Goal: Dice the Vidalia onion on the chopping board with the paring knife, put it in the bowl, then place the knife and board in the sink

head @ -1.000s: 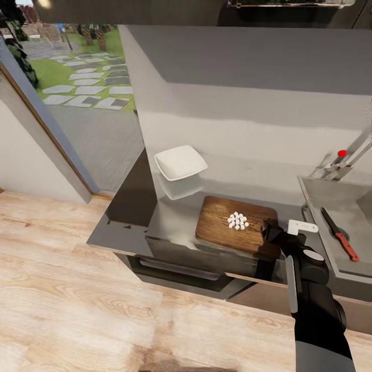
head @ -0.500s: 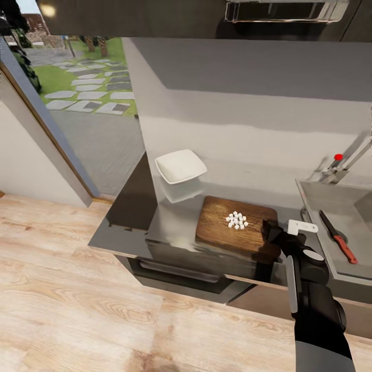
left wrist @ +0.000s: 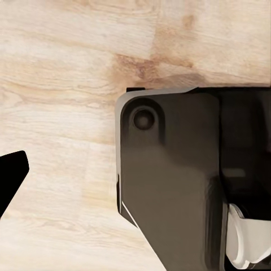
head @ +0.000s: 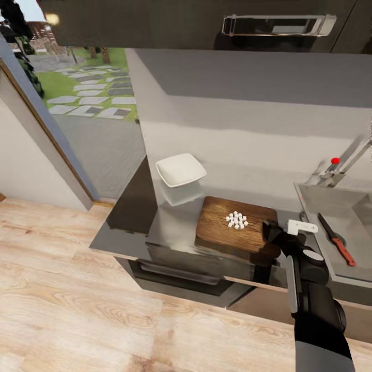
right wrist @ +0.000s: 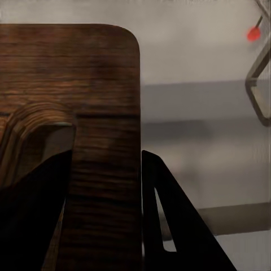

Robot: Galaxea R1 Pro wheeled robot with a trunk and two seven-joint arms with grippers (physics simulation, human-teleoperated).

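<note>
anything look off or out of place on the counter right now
Nothing is spilled or damaged. The diced onion sits in a tidy pile on the chopping board, the white bowl is upright and empty, and the paring knife already lies in the sink.

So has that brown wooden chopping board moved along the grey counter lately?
Yes. The brown wooden chopping board has shifted a little against the counter, held in the right gripper.

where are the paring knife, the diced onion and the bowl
paring knife point(head: 342, 247), head view, red handle
diced onion point(head: 236, 220), head view, middle of the white pile
bowl point(head: 181, 169), head view, inside bottom
</note>
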